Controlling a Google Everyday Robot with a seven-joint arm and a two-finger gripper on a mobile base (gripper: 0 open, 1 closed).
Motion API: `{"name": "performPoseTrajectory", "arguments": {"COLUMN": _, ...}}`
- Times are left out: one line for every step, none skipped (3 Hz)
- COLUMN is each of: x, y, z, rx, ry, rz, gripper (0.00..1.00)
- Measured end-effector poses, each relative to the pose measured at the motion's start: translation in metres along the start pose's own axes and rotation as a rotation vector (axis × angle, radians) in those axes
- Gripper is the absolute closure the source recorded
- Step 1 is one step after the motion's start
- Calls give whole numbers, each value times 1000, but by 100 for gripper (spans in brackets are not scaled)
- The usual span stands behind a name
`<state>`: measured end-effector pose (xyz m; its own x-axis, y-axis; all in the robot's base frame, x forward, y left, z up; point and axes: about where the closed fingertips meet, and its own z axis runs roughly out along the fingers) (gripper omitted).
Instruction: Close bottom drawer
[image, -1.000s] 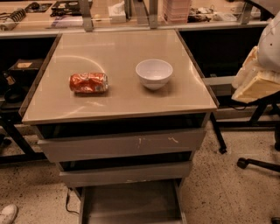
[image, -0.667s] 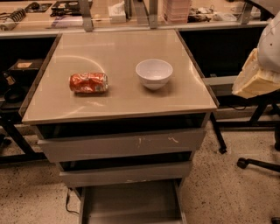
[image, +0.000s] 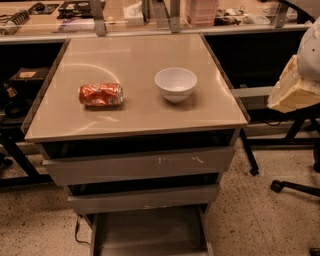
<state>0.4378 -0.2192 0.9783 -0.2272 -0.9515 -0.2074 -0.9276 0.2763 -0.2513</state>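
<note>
Looking down on the cabinet, you find the bottom drawer (image: 150, 232) pulled out at the foot of the stack. Its flat grey floor and thin side walls are showing, and its front end is cut off by the lower border of the view. Above it sit the middle drawer (image: 142, 198) and the top drawer (image: 135, 167), each with a dark gap over its front; the top one carries white scratch marks on its face. On the tan tabletop (image: 135, 45) a crushed red can (image: 100, 94) lies on its side at the left. A white bowl (image: 175, 84) stands upright to the can's right, apart from it. Your gripper (image: 294, 90) hangs at the right edge of the view, beyond the table's right side and well apart from the drawers; you cannot tell whether it is open or closed. A chair base (image: 295, 187) rests on the speckled floor (image: 260, 220) below it.
</note>
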Motion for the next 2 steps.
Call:
{"name": "performPoseTrajectory", "arguments": {"x": 17, "y": 18, "z": 17, "rx": -17, "ry": 20, "rz": 29, "gripper": 100}}
{"name": "performPoseTrajectory", "arguments": {"x": 47, "y": 54, "z": 57, "rx": -72, "ry": 19, "rz": 80, "gripper": 100}}
